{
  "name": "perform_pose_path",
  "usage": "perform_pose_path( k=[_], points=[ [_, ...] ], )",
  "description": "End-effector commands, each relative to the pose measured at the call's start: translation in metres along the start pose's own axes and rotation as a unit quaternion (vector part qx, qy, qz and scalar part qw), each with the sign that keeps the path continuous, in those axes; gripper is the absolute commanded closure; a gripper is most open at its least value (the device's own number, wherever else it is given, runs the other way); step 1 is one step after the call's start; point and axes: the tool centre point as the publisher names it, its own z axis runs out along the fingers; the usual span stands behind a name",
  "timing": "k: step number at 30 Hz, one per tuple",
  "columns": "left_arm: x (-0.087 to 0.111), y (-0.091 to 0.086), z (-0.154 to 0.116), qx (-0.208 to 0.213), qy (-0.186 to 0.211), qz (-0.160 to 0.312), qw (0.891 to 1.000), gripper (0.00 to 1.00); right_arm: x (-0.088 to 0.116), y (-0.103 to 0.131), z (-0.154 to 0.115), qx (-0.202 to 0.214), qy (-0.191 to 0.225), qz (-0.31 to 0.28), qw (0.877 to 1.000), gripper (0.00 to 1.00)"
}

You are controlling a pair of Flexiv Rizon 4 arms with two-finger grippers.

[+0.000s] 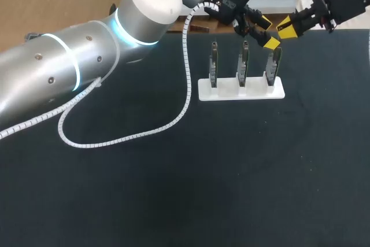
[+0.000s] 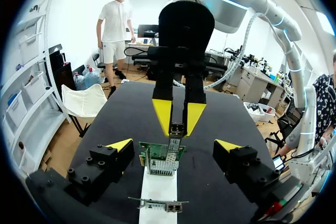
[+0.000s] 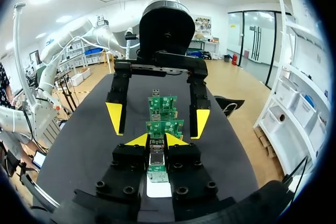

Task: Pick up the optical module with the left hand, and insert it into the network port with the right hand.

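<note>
Three upright network cards stand in a white base (image 1: 225, 92). My right gripper (image 1: 287, 28) hangs above and just right of the rightmost card (image 1: 273, 65). It is shut on the small metal optical module (image 3: 156, 159), which points down at that card's port cage (image 2: 161, 163). The module's (image 2: 176, 132) tip is at the cage's mouth; whether it is inside I cannot tell. My left gripper (image 1: 266, 33) is open and holds nothing. Its yellow tips straddle the same card, facing the right gripper (image 2: 178, 116). In the right wrist view the left gripper's fingers stand on either side of the cards (image 3: 164, 126).
A white spiral cable (image 1: 115, 140) from my left arm loops over the black table left of the base. The middle card (image 1: 243, 65) and left card (image 1: 213, 66) stand close beside the rightmost one. The table's far edge lies right behind the grippers.
</note>
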Motion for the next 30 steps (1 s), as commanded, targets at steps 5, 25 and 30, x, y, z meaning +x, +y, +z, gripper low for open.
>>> perform_pose_path(
  k=[5, 25, 30],
  points=[
    [-0.001, 0.002, 0.0, 0.001, 0.003, -0.001, 1.0, 0.0, 0.005, -0.004, 0.004, -0.003, -0.001, 0.003, 1.0, 1.0],
    [-0.001, 0.002, 0.0, 0.001, 0.003, -0.001, 1.0, 0.0, 0.003, -0.004, -0.009, 0.007, -0.025, 0.007, 1.0, 0.0],
    [-0.001, 0.002, 0.0, 0.001, 0.003, -0.001, 1.0, 0.0, 0.003, -0.004, -0.016, 0.006, -0.039, 0.009, 0.999, 0.0]
  ],
)
